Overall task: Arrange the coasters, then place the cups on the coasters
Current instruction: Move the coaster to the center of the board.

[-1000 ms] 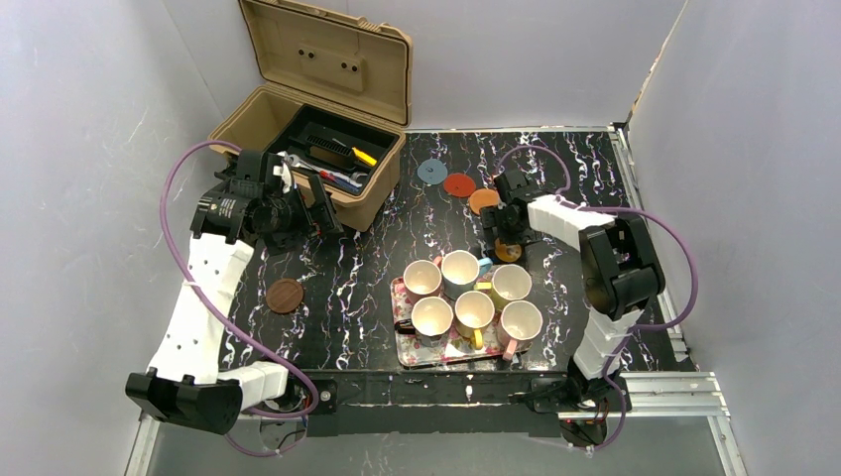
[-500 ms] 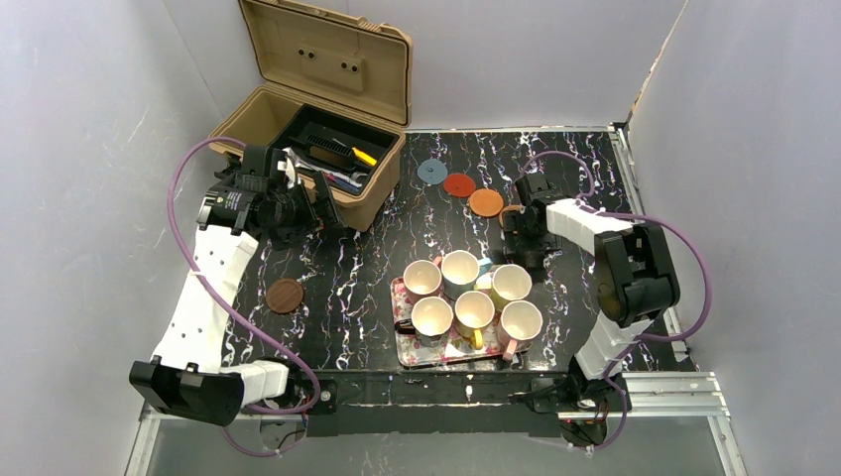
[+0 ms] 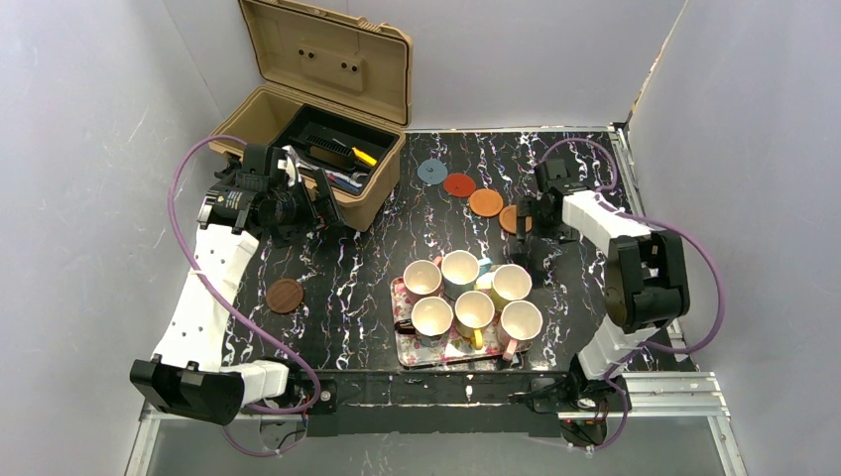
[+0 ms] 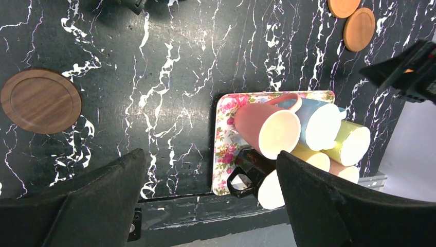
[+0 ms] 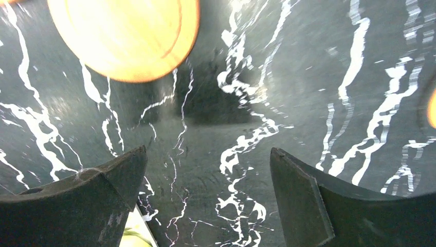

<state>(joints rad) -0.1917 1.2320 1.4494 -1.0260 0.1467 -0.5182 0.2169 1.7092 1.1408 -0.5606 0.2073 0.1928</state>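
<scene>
On the black marbled table (image 3: 337, 248) I see six coasters. Four of them make a diagonal line running from far-left to near-right: blue-grey coaster (image 3: 431, 171), red coaster (image 3: 458, 184), orange coaster (image 3: 485, 202), yellow-orange coaster (image 3: 508, 220). Each lies just beside the next. All are flat, thin round discs.

The dark brown coaster (image 3: 285, 296) lies alone on the left half of the table, well apart from the line. The left wrist view shows its wood grain and a ring near the edge.

The cups (image 3: 460, 268) stand upright, mouths up: six of them, packed in two rows of three on the floral tray (image 3: 402, 349). The tray's long axis runs left to right and it sits near the front edge, about centre. The insides are cream-white; the outsides I can make out are pink, blue and yellow. The black-handled cup (image 3: 432, 316) has its handle pointing left. The yellow cup (image 3: 474, 310) has its handle pointing toward the near edge.

The right gripper (image 3: 524, 216) hangs at the near-right end of the line. Its jaws are spread wide with only bare table between them, and the yellow-orange coaster lies just past the fingertips.

The left gripper (image 3: 322, 203) sits beside the open tan toolbox (image 3: 298, 109), with its jaws also spread wide and empty.
</scene>
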